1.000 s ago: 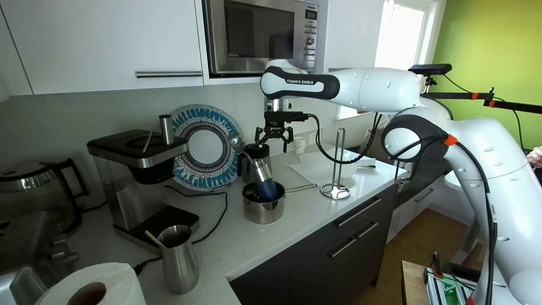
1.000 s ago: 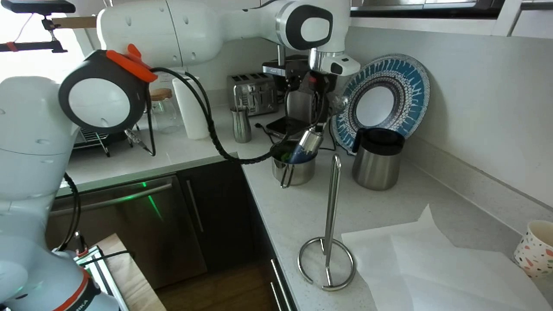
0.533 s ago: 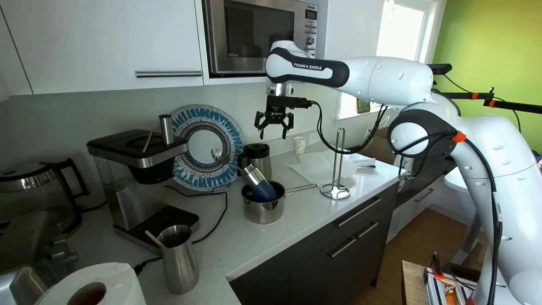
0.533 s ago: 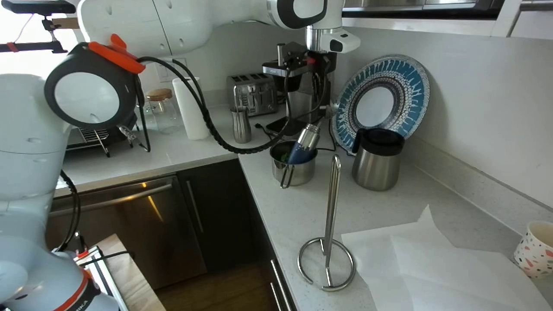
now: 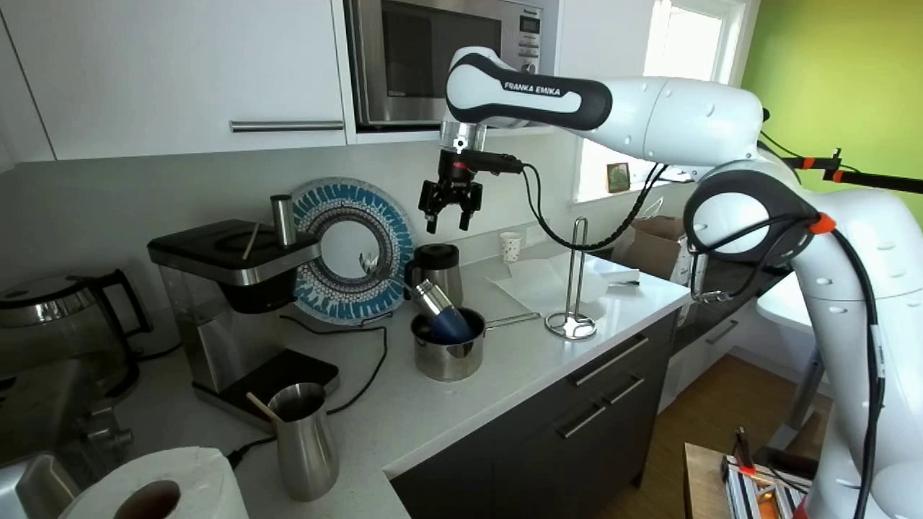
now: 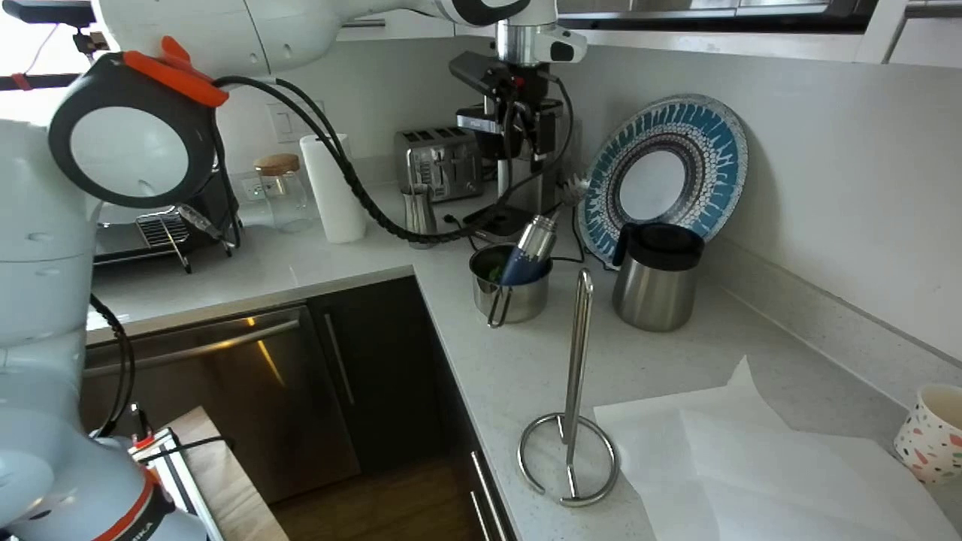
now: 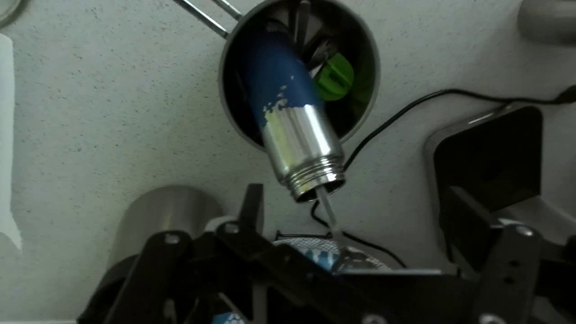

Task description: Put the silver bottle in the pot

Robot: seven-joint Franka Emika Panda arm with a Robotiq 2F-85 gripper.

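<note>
The silver bottle has a bare shiny neck half and a blue lower half. It leans in the steel pot, base inside, open threaded mouth past the rim. In an exterior view the bottle and the pot also show. In the wrist view the bottle lies across the pot rim, mouth toward my fingers. A pale utensil handle sticks out of its mouth. My gripper is open and empty, well above the pot. The wrist view shows its fingers wide apart.
A steel canister with black lid stands close beside the pot. A blue patterned plate leans on the wall behind. A coffee maker, a steel jug and a wire stand are nearby. A green item lies inside the pot.
My gripper has risen and turned, away from the pot. The bottle has tipped over farther toward the plate between one second and half a second ago, and is still since.
</note>
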